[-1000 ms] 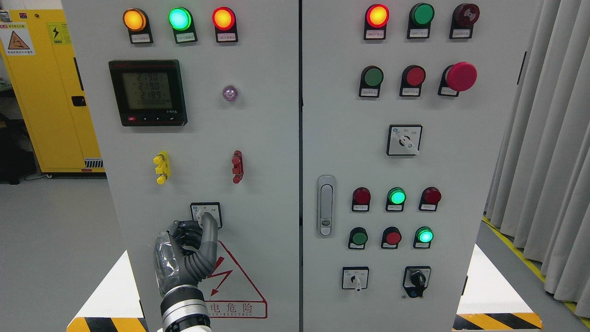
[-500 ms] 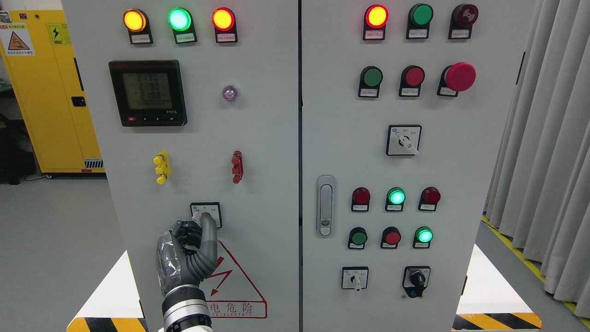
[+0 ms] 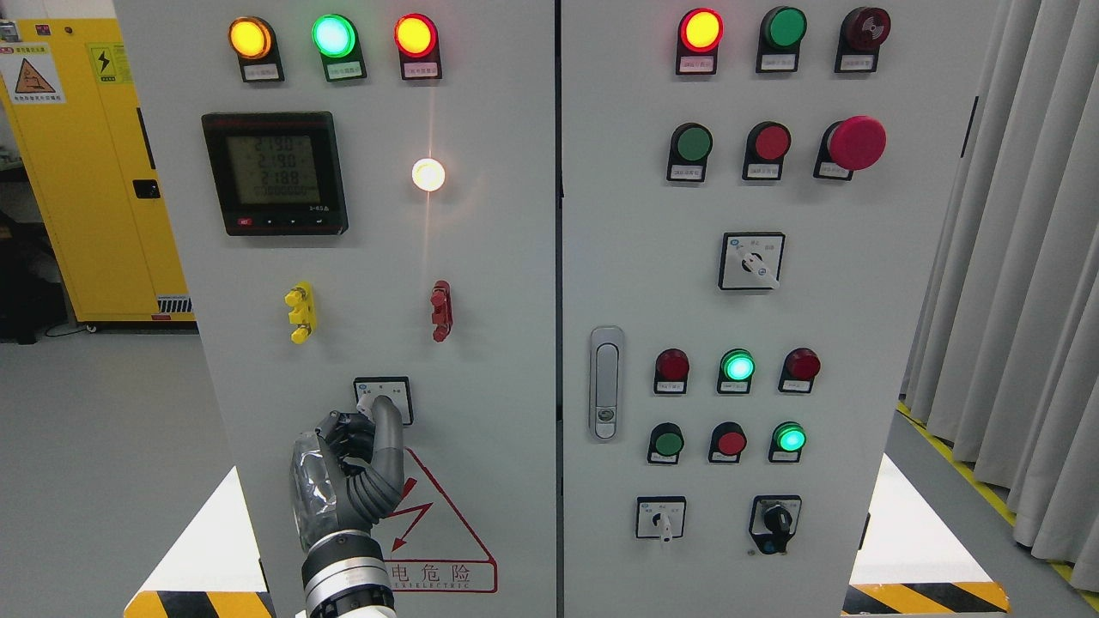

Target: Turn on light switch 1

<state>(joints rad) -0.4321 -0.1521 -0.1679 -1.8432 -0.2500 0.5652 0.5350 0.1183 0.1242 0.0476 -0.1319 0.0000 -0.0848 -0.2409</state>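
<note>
The left robot hand (image 3: 348, 468) comes up from the bottom edge, left of the middle, and rests against the left door (image 3: 481, 283) of a grey cabinet. Its fingers are curled together; one finger (image 3: 388, 429) reaches up and pinches the white knob of switch 1 (image 3: 384, 396), a small square rotary switch low on that door. The knob leans toward 11 o'clock. The right arm does not show.

At 12 o'clock from the switch, well apart, a round lamp (image 3: 428, 174) glows bright white and throws a streak of glare up and down the door. Beside it at 9 o'clock sits a black meter (image 3: 275, 172) with a lit green display. Between lamp and switch a red clip (image 3: 441, 310) and, at its 9 o'clock, a yellow clip (image 3: 300, 312) stick out of the door. Along the top three lights burn: orange, green (image 3: 334, 35) and red. Just below the switch, a red warning triangle (image 3: 438, 524) is partly hidden by the hand.

The right door (image 3: 859, 343) carries its own rows of lights and buttons, a large red mushroom button (image 3: 855, 142), a handle (image 3: 606, 382) and three more rotary switches. A yellow locker (image 3: 86, 172) stands at far left and grey curtains (image 3: 1022, 257) hang at right.
</note>
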